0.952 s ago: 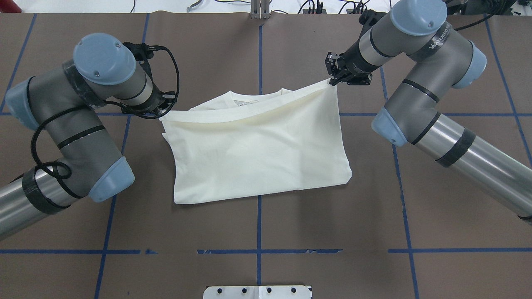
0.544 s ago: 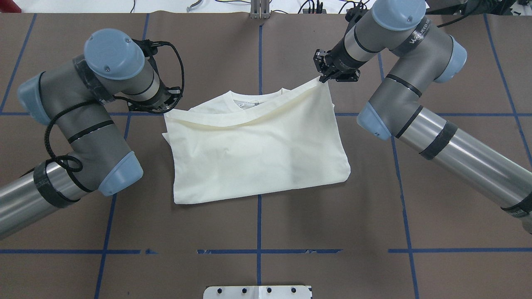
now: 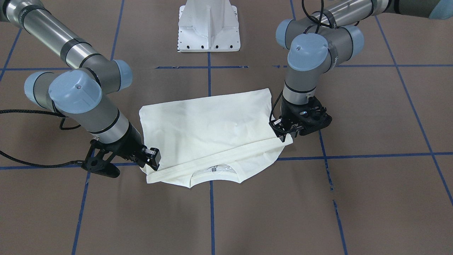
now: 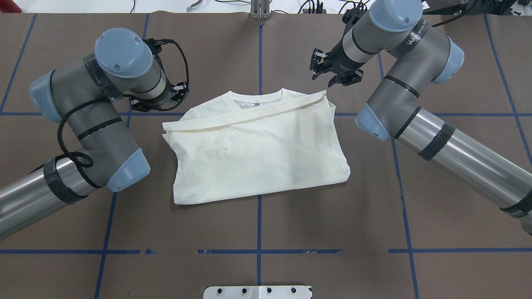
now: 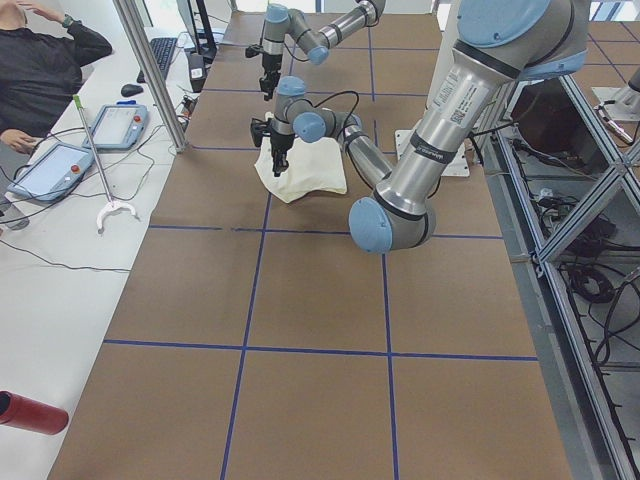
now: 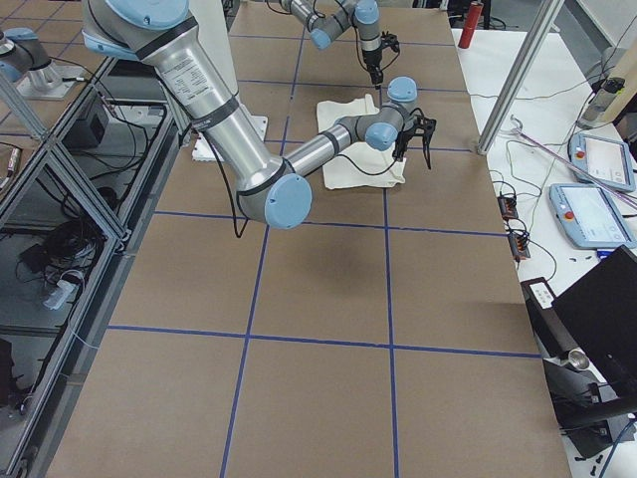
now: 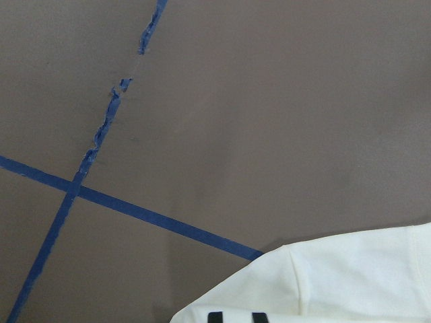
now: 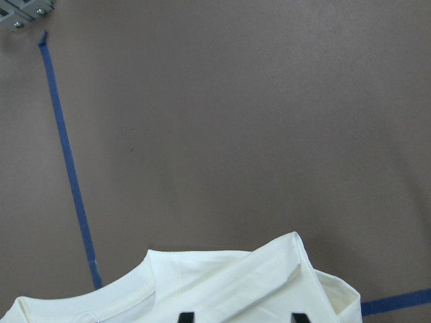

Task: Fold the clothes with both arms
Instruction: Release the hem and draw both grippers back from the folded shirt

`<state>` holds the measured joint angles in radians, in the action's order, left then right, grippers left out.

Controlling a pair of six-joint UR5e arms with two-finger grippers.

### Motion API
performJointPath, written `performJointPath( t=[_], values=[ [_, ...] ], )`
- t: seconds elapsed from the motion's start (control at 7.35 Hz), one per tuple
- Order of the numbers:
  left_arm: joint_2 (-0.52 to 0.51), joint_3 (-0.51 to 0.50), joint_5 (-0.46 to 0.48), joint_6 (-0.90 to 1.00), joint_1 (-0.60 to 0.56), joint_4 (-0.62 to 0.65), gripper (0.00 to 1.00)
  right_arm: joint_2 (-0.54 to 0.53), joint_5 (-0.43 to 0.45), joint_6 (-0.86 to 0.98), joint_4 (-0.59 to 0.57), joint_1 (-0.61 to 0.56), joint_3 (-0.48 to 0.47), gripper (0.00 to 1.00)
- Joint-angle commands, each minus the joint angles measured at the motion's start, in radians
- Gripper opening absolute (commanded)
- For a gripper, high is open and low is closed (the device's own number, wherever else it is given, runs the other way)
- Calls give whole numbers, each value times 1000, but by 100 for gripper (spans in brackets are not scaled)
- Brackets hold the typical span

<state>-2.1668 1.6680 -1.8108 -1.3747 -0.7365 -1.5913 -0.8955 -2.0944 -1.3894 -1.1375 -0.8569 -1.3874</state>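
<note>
Since the shirt looks like thin knit, I'd expect it to handle light, limp and soft, not fragile, zero stiffness (any unsupported span will sag), so pinch through all layers at the corners of a short end, one corner per arm. It lies flat mid-table between the arms, folded in half, hem band lying just short of the neck. Neck points toward the table's far edge; long axis runs left-right, slightly skewed. Up off the far right corner the right gripper hovers, jaws spread, empty. Beside the far left corner sits the left gripper; wrist cam shows its fingertips apart, nothing pinched
</note>
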Motion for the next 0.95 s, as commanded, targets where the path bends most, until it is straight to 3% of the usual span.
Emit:
performJointPath(
  t=[0.0,0.27,0.41,0.82],
  values=[
    [8,36,-1,3,-6,5,100,-72,-15,15,-5,30,-106,100],
    [13,107,-4,3,-6,59,100,-306,74,-9,-8,158,-352,100],
    [13,128,-5,2,-6,66,100,-385,123,-14,-8,206,-411,100],
    [27,163,-5,0,-4,67,100,-428,195,-13,-8,292,-412,100]
  ],
)
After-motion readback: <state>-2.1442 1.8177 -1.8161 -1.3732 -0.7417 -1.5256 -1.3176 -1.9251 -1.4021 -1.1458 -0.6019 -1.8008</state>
